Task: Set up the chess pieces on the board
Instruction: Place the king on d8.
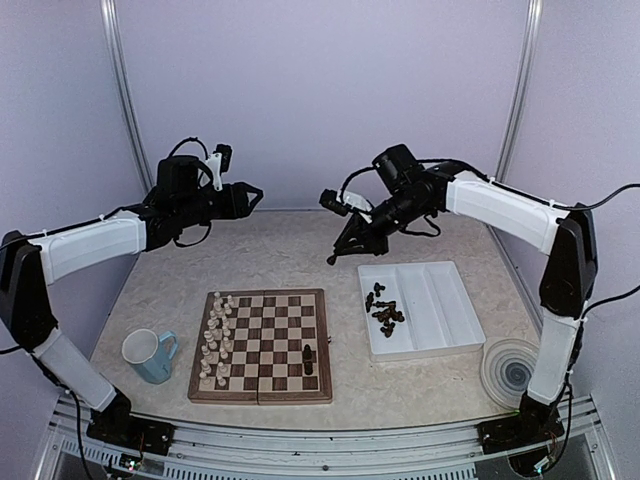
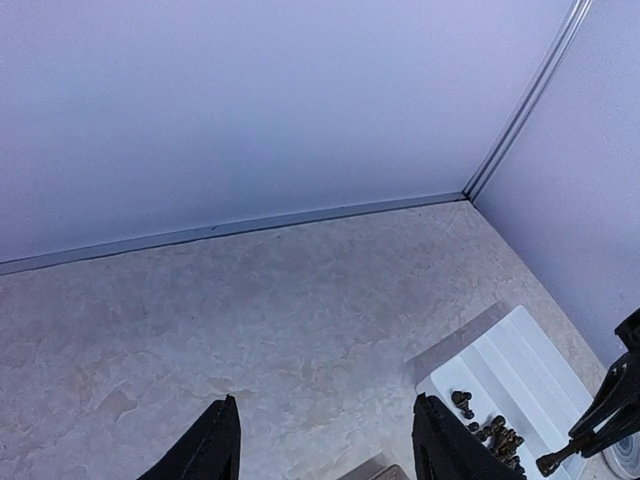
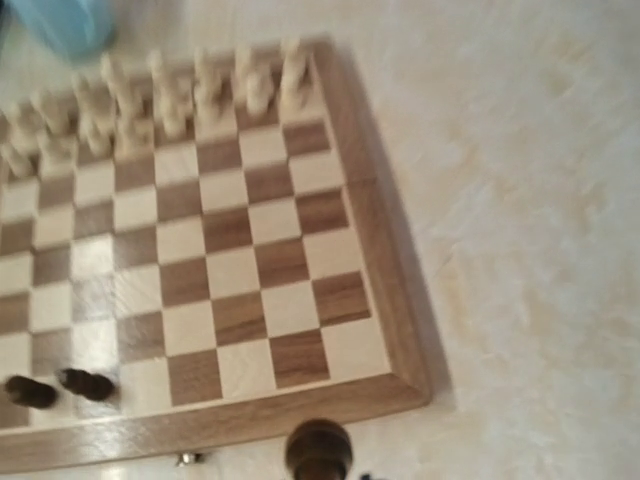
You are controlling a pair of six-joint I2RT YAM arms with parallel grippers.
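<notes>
The board [image 1: 262,383] lies at the front centre, with cream-white figures along its left side. Two dark chess pieces [image 1: 308,359] stand near its right edge, seen also in the right wrist view [image 3: 88,383]. More dark chess pieces [image 1: 384,312] lie heaped in the white tray [image 1: 440,300]. My right gripper [image 1: 335,257] hangs between the tray and the board's far right corner, shut on a dark chess piece [image 3: 318,450], which also shows in the left wrist view [image 2: 547,464]. My left gripper [image 1: 256,194] is raised over the back left, open and holding nothing, its fingers [image 2: 214,450] wide apart.
A light blue mug [image 1: 150,355] stands left of the board. A round grey-white disc [image 1: 510,370] lies at the front right beside the tray. Pale walls close in the back and both sides.
</notes>
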